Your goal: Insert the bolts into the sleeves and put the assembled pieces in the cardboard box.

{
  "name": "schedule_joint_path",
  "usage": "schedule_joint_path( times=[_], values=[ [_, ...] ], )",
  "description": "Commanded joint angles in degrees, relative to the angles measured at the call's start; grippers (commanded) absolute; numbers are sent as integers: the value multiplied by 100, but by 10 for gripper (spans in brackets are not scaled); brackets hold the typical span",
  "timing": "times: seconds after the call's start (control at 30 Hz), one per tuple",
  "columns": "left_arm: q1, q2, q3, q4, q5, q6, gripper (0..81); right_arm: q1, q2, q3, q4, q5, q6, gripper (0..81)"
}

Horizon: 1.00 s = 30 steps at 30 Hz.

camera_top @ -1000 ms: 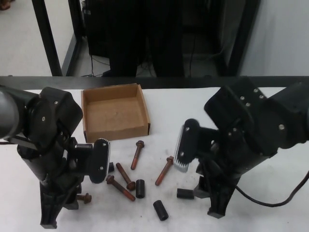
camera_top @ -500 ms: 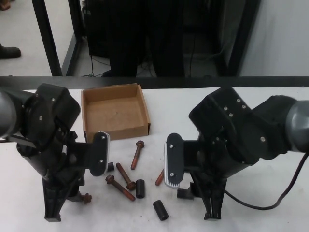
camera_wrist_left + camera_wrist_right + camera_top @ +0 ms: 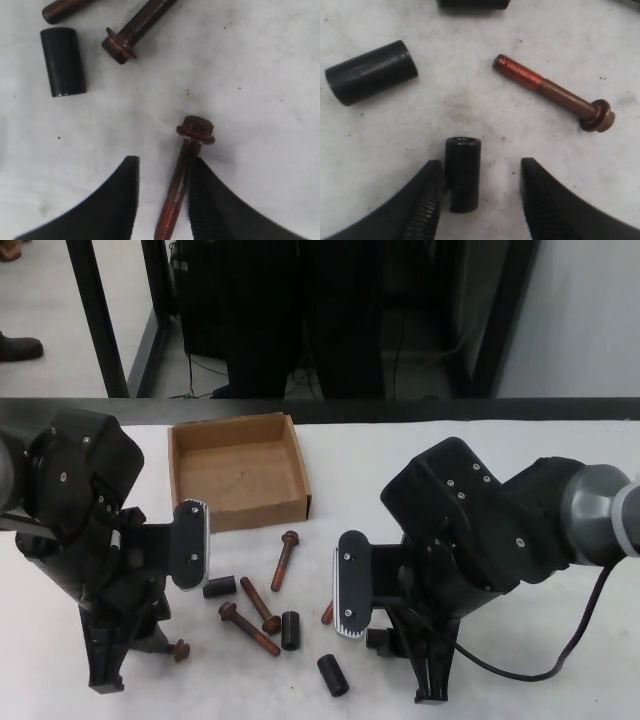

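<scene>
In the left wrist view my left gripper is open and low over the table. A rusty bolt lies between its fingers, its shank against one finger and its head pointing away. Beyond it lie a black sleeve and another bolt. My right gripper is open around a black sleeve that lies close to one finger. A second sleeve and a bolt lie beyond. In the high view the cardboard box sits empty at the back.
Between the left arm and the right arm, loose bolts and black sleeves are scattered on the white table. A dark rail runs along the bench's far edge.
The right arm has lowered toward the table. The right arm has shifted left over the sleeve, and the left arm has drawn left, uncovering a sleeve beside it.
</scene>
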Motion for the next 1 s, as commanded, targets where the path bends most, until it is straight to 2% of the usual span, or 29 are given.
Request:
schedule_joint_path(
  times=[0.0, 0.27, 0.43, 0.53, 0.67, 0.87, 0.97],
  values=[
    [-33, 88, -51, -39, 191, -121, 310, 12, -16, -45, -53, -15, 24, 459],
    [-371, 648, -51, 49, -303, -103, 312, 12, -16, -45, -53, -15, 140, 459],
    [-471, 718, -51, 19, -290, -80, 304, 12, -16, -45, -66, -15, 231, 455],
    [-471, 718, -51, 19, -291, -108, 216, 12, -16, -45, -62, -15, 430, 369],
    [-455, 718, -51, 19, -298, -320, 26, 12, -16, -45, -62, -37, 521, 170],
    [-455, 718, -51, 19, -277, -478, 8, 12, -16, -45, -11, -41, 656, 1],
    [-455, 718, -51, 30, -134, -638, 8, 12, -16, -45, 51, -41, 801, 3]
  ],
)
